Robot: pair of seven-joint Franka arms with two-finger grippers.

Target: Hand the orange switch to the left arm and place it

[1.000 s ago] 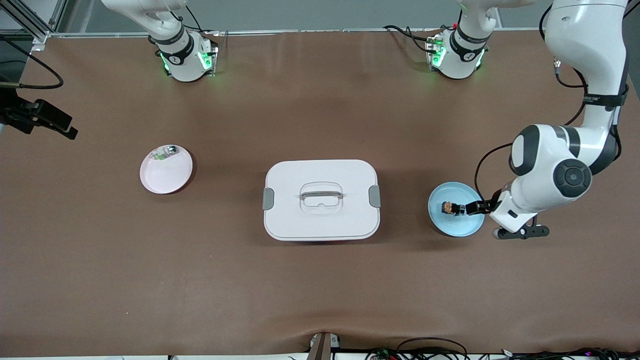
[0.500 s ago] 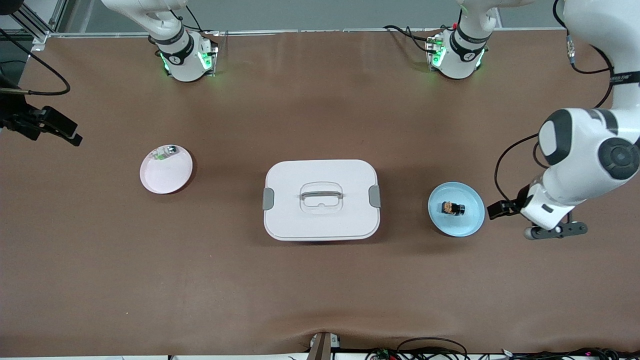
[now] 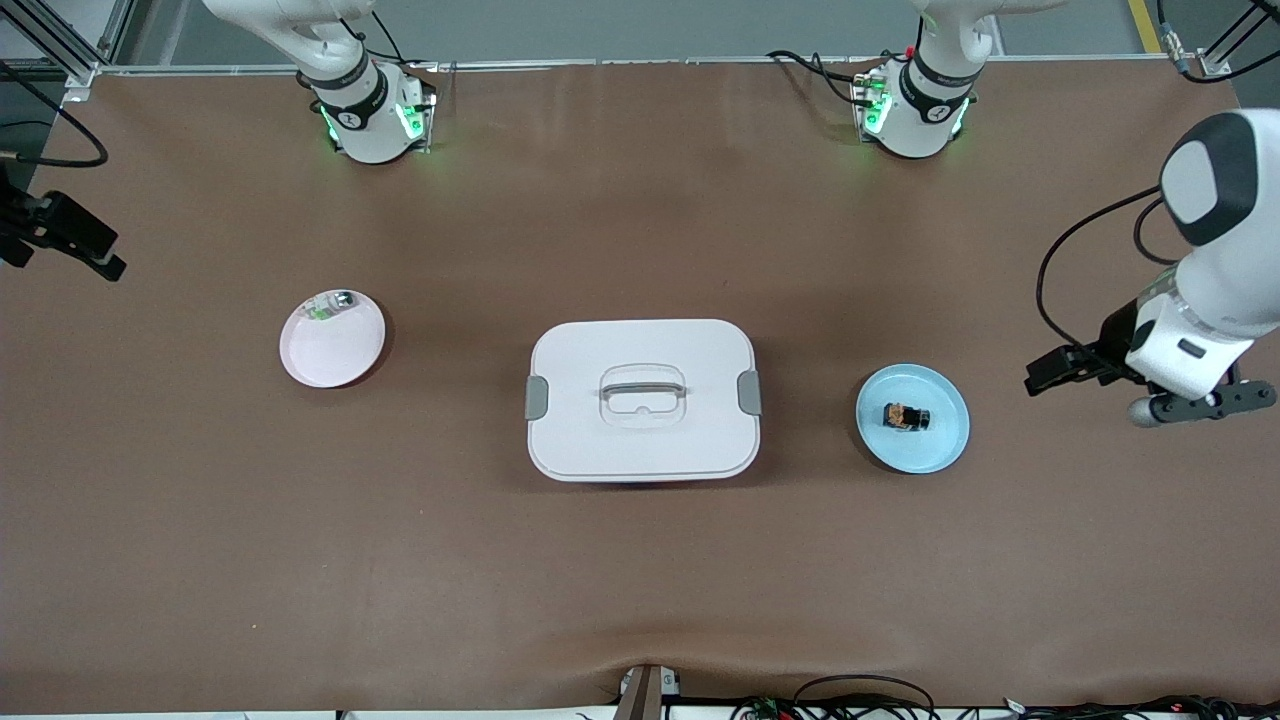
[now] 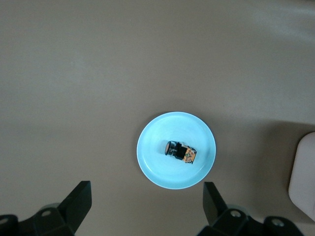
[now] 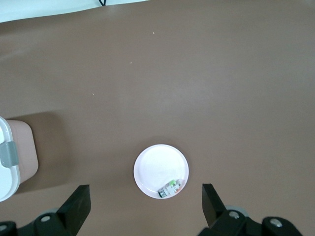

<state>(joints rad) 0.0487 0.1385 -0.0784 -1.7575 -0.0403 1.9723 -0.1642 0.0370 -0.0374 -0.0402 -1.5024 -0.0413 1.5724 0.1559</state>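
The orange switch point(image 3: 905, 416) lies on its side on a round blue plate point(image 3: 940, 445), toward the left arm's end of the table; it also shows in the left wrist view point(image 4: 180, 152). My left gripper point(image 3: 1040, 379) is open and empty, up in the air off the plate's edge toward the left arm's end; in the left wrist view point(image 4: 146, 206) its jaws stand wide apart. The white box point(image 3: 642, 400) stands closed at the table's middle. My right gripper point(image 3: 100, 262) is open and empty, high over the right arm's end of the table, and also shows in the right wrist view point(image 5: 142, 204).
A pink plate point(image 3: 325, 355) lies toward the right arm's end and holds a small green-and-clear component point(image 3: 330, 305); both show in the right wrist view, the plate point(image 5: 155, 167) and the component point(image 5: 171, 187). A corner of the box shows there too point(image 5: 9, 162).
My left gripper has drawn back from the switch and the blue plate toward the left arm's end and risen. The switch stays on the plate. My right gripper shifted slightly.
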